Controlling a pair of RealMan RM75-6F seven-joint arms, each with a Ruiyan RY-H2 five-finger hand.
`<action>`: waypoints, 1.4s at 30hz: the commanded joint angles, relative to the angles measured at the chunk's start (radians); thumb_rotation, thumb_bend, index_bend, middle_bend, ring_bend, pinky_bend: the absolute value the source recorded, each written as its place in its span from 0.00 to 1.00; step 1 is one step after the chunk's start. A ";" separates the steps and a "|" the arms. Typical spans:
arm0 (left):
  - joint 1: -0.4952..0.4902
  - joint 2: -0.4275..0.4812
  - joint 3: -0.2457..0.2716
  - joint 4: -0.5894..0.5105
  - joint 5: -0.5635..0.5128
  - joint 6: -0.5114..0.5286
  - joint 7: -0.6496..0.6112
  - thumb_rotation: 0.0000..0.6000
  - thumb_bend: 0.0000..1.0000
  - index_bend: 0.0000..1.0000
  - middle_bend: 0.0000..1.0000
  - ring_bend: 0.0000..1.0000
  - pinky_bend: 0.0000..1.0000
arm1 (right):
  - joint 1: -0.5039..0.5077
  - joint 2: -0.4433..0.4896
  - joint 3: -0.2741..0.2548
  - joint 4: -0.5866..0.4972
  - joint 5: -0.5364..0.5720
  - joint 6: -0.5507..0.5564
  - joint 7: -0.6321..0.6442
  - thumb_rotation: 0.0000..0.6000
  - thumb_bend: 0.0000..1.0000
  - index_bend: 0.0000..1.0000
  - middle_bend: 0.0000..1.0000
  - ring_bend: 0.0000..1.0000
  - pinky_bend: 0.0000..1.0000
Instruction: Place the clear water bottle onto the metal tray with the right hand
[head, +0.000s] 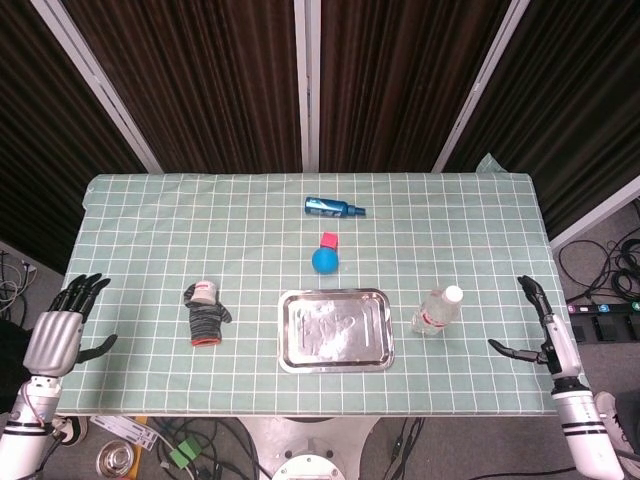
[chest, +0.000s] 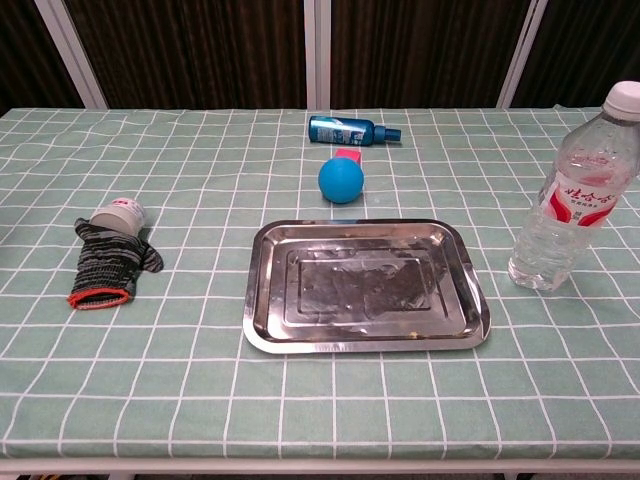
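The clear water bottle (head: 437, 311) (chest: 574, 198), with a white cap and red label, stands upright on the table just right of the metal tray (head: 335, 330) (chest: 365, 286). The tray holds nothing. My right hand (head: 541, 325) hovers near the table's right edge, well right of the bottle, turned edge-on with fingers apart and nothing in it. Off the table's left edge my left hand (head: 62, 328) hangs with fingers spread, holding nothing. Neither hand shows in the chest view.
A blue ball (head: 325, 260) and a pink block (head: 328, 240) lie behind the tray, with a blue spray bottle (head: 333, 208) lying farther back. A striped glove over a small white-capped jar (head: 204, 313) lies left of the tray.
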 joint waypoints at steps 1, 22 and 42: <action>0.001 0.001 -0.003 0.005 -0.003 0.004 -0.006 1.00 0.23 0.16 0.18 0.09 0.19 | 0.042 -0.111 -0.010 0.160 -0.055 -0.082 0.112 1.00 0.00 0.00 0.03 0.00 0.00; 0.007 0.013 -0.003 0.031 -0.013 0.006 -0.033 1.00 0.23 0.16 0.18 0.09 0.19 | 0.214 -0.260 0.037 0.240 -0.062 -0.210 0.012 1.00 0.00 0.03 0.15 0.02 0.05; 0.005 0.013 -0.006 0.036 -0.020 -0.004 -0.040 1.00 0.23 0.16 0.18 0.09 0.19 | 0.283 -0.195 0.239 -0.006 0.002 -0.093 -0.252 1.00 0.17 0.86 0.70 0.56 0.60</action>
